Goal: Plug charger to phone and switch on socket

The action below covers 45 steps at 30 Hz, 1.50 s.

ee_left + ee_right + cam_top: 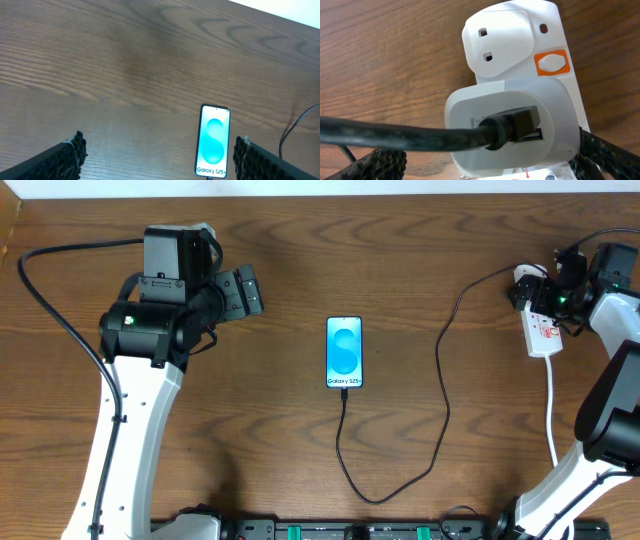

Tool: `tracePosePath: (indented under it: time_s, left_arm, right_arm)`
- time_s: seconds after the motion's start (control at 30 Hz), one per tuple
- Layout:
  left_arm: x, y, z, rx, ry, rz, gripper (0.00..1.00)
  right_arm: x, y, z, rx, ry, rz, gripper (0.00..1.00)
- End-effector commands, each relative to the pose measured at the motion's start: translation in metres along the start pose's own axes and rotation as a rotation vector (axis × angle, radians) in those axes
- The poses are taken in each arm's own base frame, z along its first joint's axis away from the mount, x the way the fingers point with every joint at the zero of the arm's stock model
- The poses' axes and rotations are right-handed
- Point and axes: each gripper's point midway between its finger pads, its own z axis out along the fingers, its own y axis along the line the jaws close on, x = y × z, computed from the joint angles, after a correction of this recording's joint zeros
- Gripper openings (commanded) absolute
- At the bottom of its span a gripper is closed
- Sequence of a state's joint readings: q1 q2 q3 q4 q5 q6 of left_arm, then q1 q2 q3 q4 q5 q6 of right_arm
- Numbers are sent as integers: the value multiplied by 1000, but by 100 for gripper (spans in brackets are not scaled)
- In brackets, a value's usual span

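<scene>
socket (pixel 520 40) sits between the right gripper (pixel 487 167) (jaws spread wide).

The left arm (pixel 135 415) and the right arm (pixel 612 405) are both showing long white parts and chunky black joints. A thin black cable (pixel 80 246) is looping off the left one. Tiny green lights (pixel 127 320) are glowing. The pincer fingers (pixel 67 157) are wearing bumpy black pads.
</scene>
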<state>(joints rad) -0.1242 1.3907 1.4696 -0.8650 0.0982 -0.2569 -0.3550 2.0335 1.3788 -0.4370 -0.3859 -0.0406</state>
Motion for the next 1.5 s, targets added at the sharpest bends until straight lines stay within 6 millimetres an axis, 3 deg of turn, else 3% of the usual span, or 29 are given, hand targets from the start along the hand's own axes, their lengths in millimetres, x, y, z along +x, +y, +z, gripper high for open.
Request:
tracePosePath:
  time_s: [0.0,1.07,1.17,1.3,1.47]
  left_arm:
    - [-1,5,0,-18,-2,7,95]
    - [-1,5,0,-18,-2,7,95]
    - [-1,5,0,-18,-2,7,95]
    - [-1,5,0,-18,-2,7,95]
    - [-1,5,0,-18,-2,7,95]
  right_arm:
    - [31,33,13,-155,87,42,99]
    - [49,32,15,-157,136,69,99]
    - [48,19,15,-75,138,128,93]
    - [43,1,-1,56,120,171,99]
    - [24,-7,-39,182,46,167,99]
